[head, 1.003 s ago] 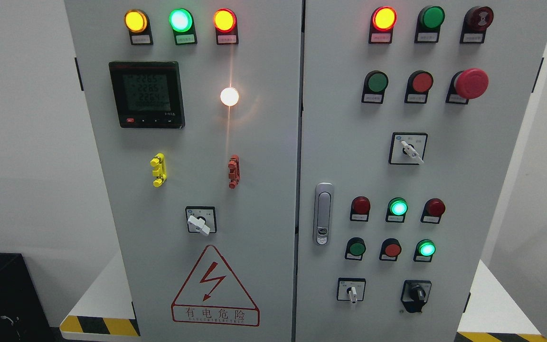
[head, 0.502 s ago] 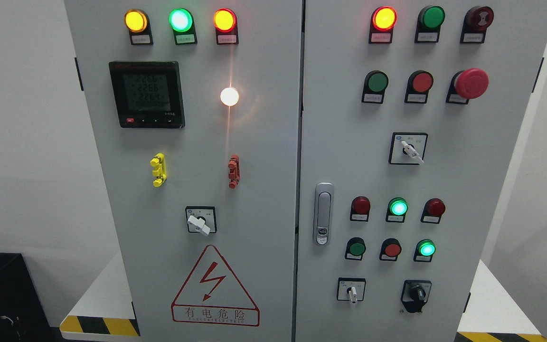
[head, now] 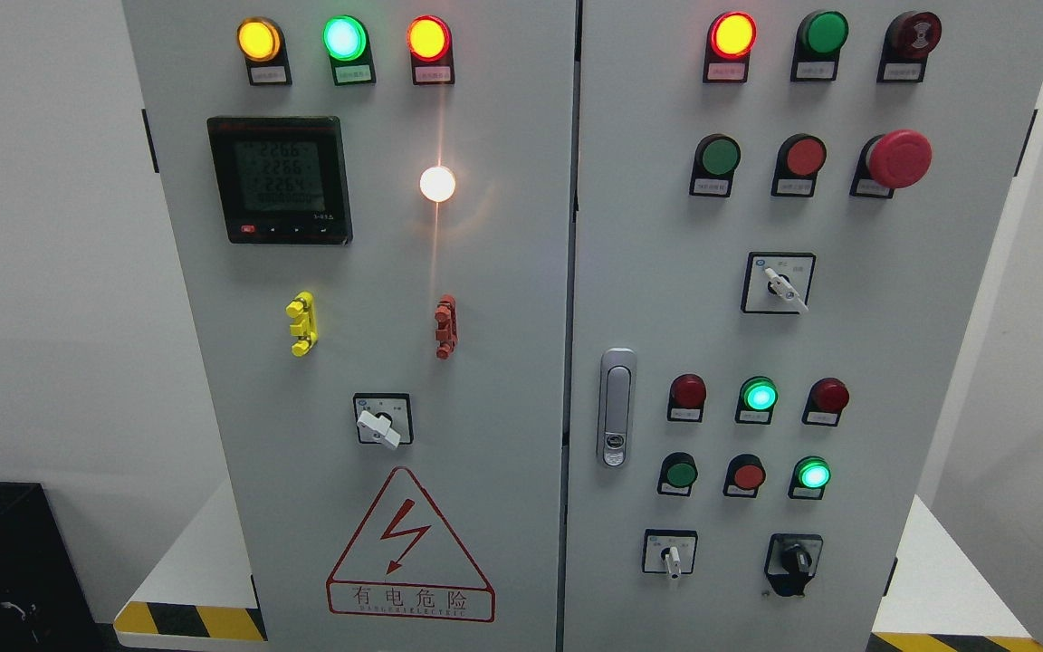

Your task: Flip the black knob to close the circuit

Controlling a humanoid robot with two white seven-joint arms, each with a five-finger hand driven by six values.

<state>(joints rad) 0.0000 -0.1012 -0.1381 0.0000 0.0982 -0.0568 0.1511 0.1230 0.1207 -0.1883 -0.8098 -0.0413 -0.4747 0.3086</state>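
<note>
The black knob sits at the lower right of the grey cabinet's right door, its handle standing about upright. To its left is a white-handled selector switch. Neither of my hands nor either arm shows in the head view.
The right door carries red and green buttons, lit green lamps, a red mushroom stop button, another white selector and a silver door latch. The left door has a meter, lit lamps and a warning triangle.
</note>
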